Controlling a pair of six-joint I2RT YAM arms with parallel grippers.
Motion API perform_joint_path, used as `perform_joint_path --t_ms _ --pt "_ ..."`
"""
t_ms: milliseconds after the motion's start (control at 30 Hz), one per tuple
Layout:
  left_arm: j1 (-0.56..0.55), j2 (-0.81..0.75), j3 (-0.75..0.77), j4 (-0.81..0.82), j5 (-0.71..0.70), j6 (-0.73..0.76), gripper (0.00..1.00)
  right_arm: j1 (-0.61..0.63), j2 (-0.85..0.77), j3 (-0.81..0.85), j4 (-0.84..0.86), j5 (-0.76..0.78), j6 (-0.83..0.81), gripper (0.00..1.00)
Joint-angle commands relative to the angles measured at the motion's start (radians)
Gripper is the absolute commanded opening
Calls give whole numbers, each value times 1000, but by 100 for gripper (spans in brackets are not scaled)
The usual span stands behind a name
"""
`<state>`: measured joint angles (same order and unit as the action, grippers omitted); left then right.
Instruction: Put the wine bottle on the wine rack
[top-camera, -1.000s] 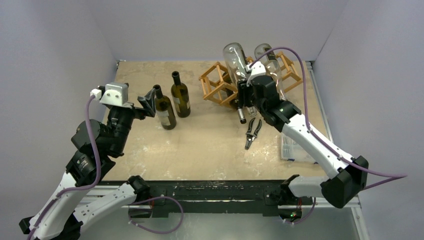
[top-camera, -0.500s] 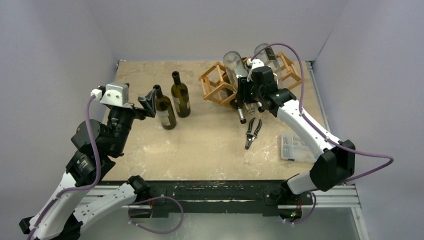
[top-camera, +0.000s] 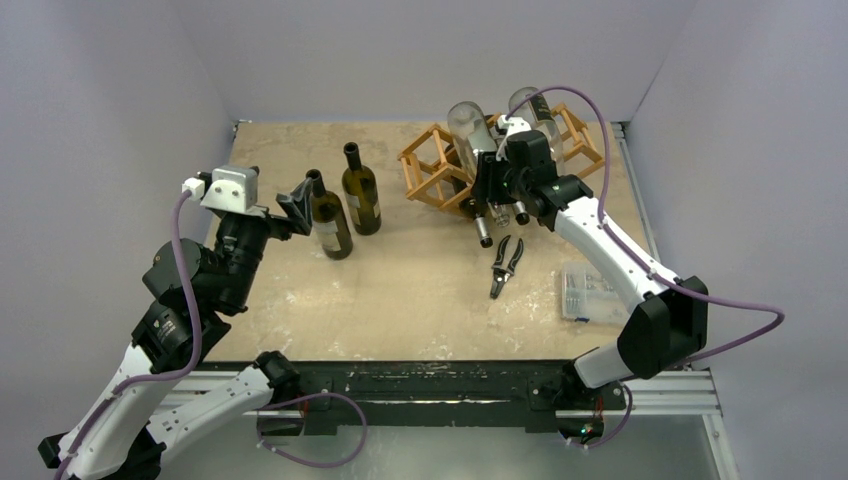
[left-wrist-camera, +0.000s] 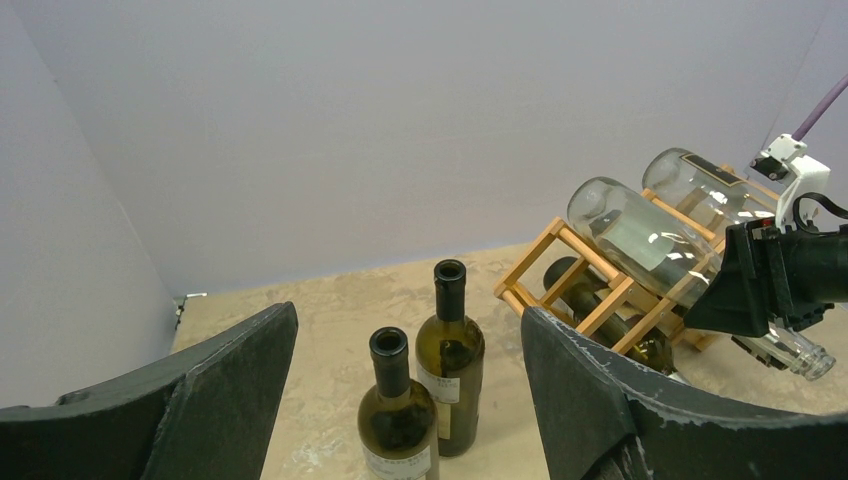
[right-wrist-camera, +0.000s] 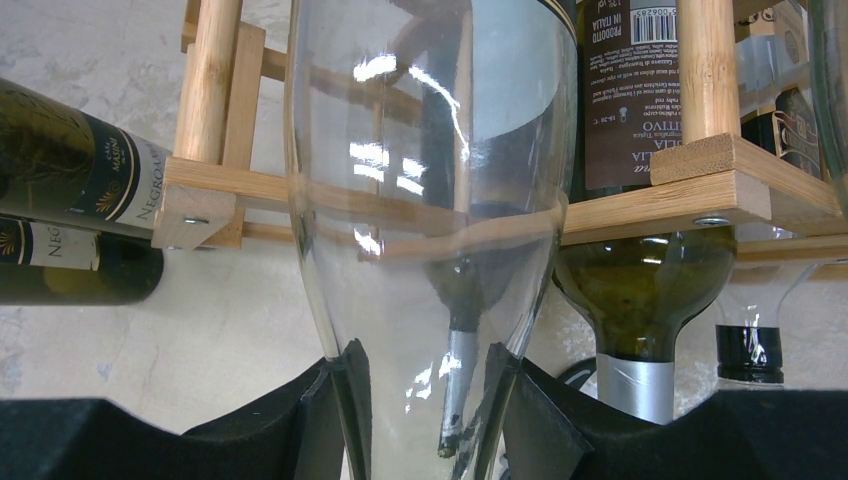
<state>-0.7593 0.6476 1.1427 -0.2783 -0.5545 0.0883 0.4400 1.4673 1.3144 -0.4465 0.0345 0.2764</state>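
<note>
Right gripper: matte black fingers clamped on the tapering neck of the clear glass wine bottle, whose glossy body slants ahead across the pale square-barred wooden wine rack, beside a dark green bottle; left gripper wide open, empty, upright olive bottles ahead.

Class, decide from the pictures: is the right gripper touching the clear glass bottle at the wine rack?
Touching. In the right wrist view the right gripper has its fingers pressed against either side of the clear glass bottle, with no gap.
</note>
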Motion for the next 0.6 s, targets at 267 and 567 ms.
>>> perform_joint_path --t_ms 267,567 --pt "6 5 30 3 26 -28 82 0 -56 36 162 11 -37 75" --pt "5 -3 32 -1 26 -29 82 1 -88 83 122 103 -86 83"
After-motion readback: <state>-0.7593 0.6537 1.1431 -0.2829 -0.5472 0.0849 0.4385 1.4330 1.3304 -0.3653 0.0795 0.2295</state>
